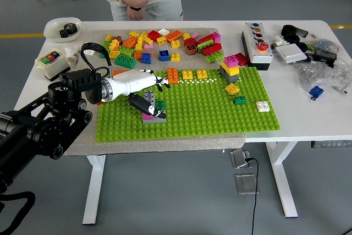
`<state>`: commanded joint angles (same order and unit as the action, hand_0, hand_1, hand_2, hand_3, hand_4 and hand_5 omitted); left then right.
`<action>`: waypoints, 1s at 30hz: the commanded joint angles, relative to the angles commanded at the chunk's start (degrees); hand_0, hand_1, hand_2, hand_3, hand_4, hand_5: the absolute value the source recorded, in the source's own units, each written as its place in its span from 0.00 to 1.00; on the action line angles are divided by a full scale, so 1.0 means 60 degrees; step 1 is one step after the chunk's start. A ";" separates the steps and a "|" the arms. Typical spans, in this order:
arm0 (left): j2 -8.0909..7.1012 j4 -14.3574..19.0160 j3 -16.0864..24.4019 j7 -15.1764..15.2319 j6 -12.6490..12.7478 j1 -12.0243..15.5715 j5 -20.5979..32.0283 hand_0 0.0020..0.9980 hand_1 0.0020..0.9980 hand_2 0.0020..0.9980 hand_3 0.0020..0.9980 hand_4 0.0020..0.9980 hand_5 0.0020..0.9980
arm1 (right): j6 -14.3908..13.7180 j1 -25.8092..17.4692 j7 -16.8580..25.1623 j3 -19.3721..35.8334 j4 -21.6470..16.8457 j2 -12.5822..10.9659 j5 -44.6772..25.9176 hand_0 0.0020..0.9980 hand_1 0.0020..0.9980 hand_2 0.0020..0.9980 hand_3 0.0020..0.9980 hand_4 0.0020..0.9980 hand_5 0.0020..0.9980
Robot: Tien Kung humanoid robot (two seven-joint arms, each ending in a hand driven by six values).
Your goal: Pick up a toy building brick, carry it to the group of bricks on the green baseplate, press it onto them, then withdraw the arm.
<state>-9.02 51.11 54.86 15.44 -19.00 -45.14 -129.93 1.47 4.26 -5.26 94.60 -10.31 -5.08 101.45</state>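
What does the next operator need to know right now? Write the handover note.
Left hand: low over the brick cluster on the green baseplate, thumb lying across the cluster, fingers stretched out flat; I cannot tell whether it is pressing down.
Right hand: out of view.
Cluster: grey, pink and green bricks at the baseplate's left part. Loose bricks lie in a pile behind the baseplate.
A person stands at the far side, hands clasped, touching nothing.
Done: hand has reached the cluster, no brick visibly gripped.
Left: confirm the brick is seated, withdraw the arm.
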 joint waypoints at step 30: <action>-0.0296 0.0232 0.0198 -0.0036 -0.0324 0.0182 -0.0012 1.00 0.92 0.76 0.86 1.00 0.72 | -0.0013 -0.0045 0.0003 0.0027 0.0000 0.0000 -0.0020 0.75 0.64 0.68 0.64 0.86 0.57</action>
<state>-10.80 52.51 56.04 15.22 -20.95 -44.05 -130.00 1.39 3.99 -5.25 94.76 -10.31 -5.08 101.33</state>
